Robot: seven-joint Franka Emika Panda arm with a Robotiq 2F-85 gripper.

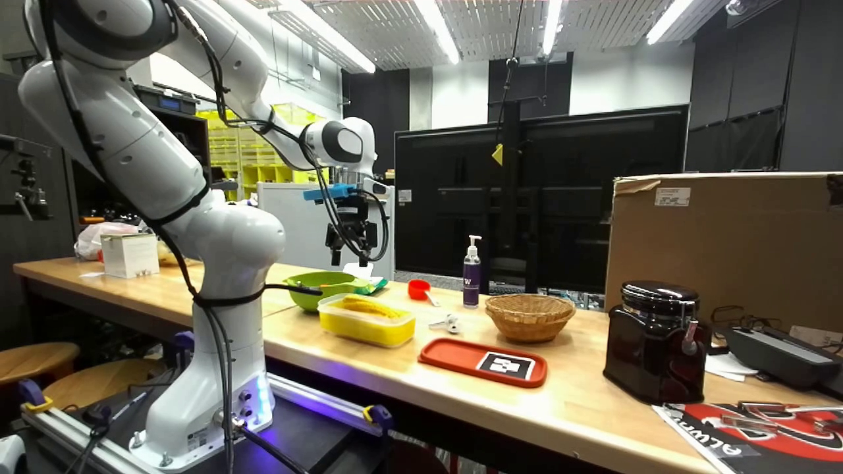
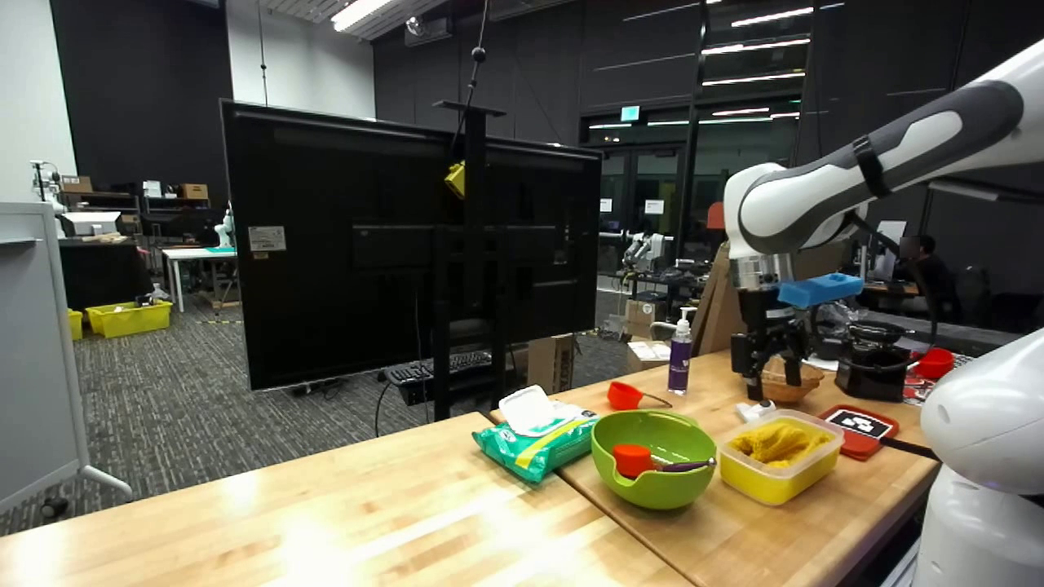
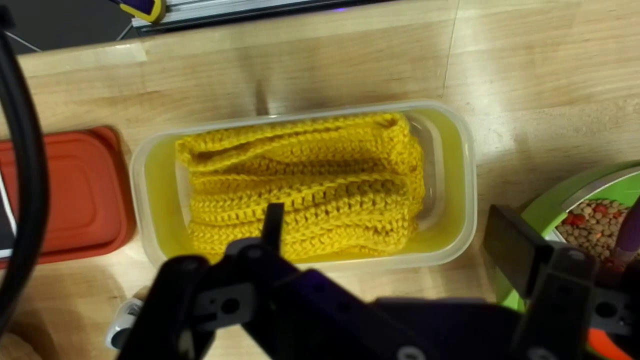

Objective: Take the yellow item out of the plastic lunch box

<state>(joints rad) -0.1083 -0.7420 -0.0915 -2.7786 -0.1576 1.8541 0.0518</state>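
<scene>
Your empty pincer [image 1: 350, 258] hangs wide, maybe to grab the yellow cloth [image 3: 310, 190] in the lunchbox [image 3: 453, 190] by the robot-side edge of the worktop [image 3: 350, 65].

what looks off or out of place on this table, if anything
Nothing looks spilled. The oddest thing is the yellow knitted cloth lying in the translucent rectangular plastic lunch box, where food would be expected. In an exterior view, the green plastic packet, probably wipes, has its white lid flipped open.
</scene>
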